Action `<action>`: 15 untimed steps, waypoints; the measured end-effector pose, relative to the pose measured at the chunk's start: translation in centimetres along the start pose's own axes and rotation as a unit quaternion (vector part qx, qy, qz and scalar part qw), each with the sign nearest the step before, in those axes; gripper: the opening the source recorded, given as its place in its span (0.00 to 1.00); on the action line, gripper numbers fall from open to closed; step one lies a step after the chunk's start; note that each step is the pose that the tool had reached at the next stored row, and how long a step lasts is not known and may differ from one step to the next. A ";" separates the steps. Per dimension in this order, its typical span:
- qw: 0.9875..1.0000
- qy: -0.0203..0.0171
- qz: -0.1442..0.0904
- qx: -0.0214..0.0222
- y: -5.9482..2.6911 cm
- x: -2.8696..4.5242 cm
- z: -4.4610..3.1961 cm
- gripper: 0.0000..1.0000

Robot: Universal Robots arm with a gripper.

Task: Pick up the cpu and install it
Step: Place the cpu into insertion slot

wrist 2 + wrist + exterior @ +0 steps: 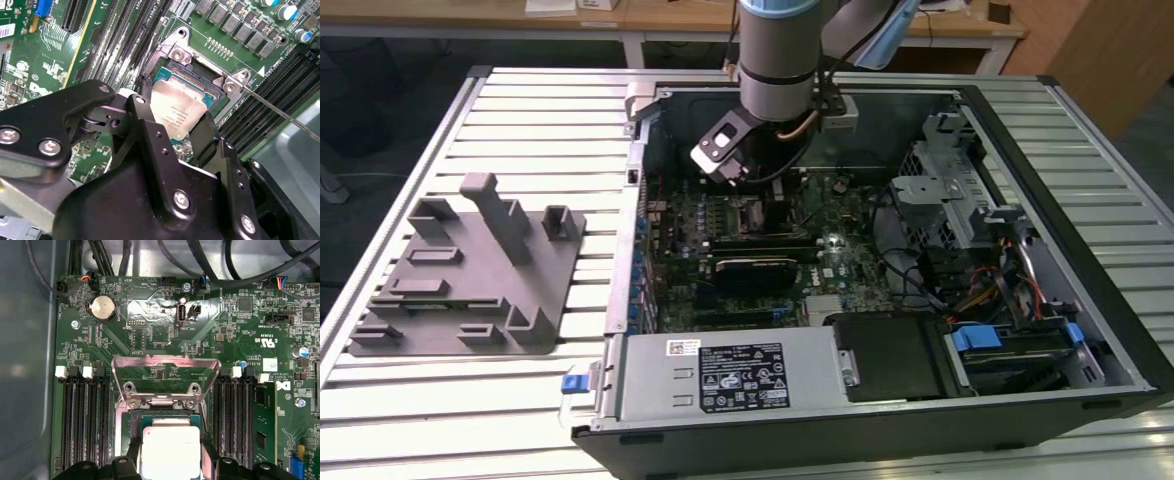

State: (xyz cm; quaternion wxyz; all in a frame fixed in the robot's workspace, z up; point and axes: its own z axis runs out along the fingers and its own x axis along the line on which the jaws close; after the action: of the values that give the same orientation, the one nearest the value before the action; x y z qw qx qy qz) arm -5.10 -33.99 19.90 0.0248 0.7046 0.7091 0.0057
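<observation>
The cpu point(176, 111) is a thin square chip with a silvery top, also seen in the first wrist view point(170, 449). It sits between my two black fingers point(141, 116), level with the open motherboard socket point(196, 75), whose black rim shows beyond the chip's edge. My gripper point(172, 125) is shut on the cpu, one finger on each side point(216, 464). The socket's metal load plate point(165, 371) is flipped up and open. In the exterior view my gripper point(738, 178) reaches down into the computer case point(1067, 330) over the motherboard.
Memory slots point(82, 415) flank the socket on both sides. A thin socket lever point(282, 114) sticks out beside it. A power supply point(720, 375), a drive cage point(947, 190) and cables crowd the case. A grey fixture point(467, 270) stands on the slatted table at the exterior view's left.
</observation>
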 end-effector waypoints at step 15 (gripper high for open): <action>1.000 0.000 0.002 0.000 -0.06 0.61 0.58 0.55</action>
State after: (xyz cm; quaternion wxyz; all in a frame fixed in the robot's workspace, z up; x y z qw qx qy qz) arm -5.15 -33.40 19.30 0.0248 0.7062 0.7076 0.0056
